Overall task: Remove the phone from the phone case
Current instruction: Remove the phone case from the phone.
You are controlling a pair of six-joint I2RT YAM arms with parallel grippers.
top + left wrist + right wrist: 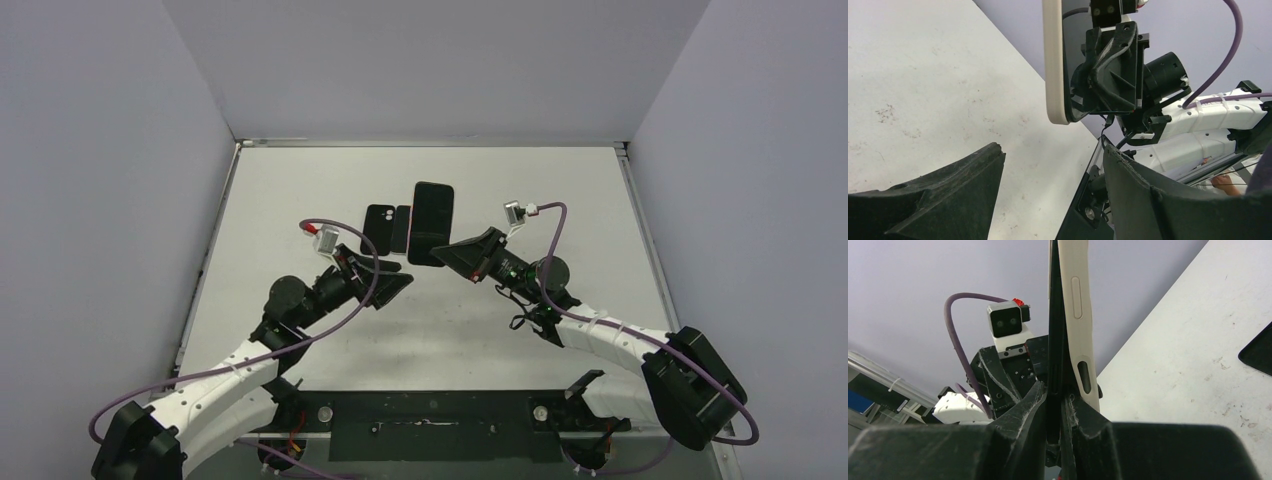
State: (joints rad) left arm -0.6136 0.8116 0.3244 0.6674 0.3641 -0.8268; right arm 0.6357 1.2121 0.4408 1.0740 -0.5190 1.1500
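White tabletop (pixel 560 200) fills the enclosure, and the two arms meet over its middle. The phone (pixel 432 218) is up off the surface, dark glass facing the overhead camera. Its long axis runs away from the arm bases toward the far wall, and its near short end is pinched in the right gripper (pixel 442 254). That gripper's jaws are clamped flat on the two faces (its own wrist camera sees the phone edge-on, the cream case's side and button cover rising straight out of the fingers (pixel 1023 410)). Just left of the phone lies another phone case (pixel 383 229), black and flat on the table, its camera cut-out at the far end and its length parallel to the phone's. Its right edge may touch or slip under the phone; from above I cannot tell which. The phone is still in its cream case. The left gripper (pixel 398 283) sits just short of the black case's near end, fingers (pixel 948 200) spread with nothing between them. So the black case lies nearer the left arm, and the phone belongs wholly to the right. Setting the phone down probably means carrying it rightward, clear of the black case.
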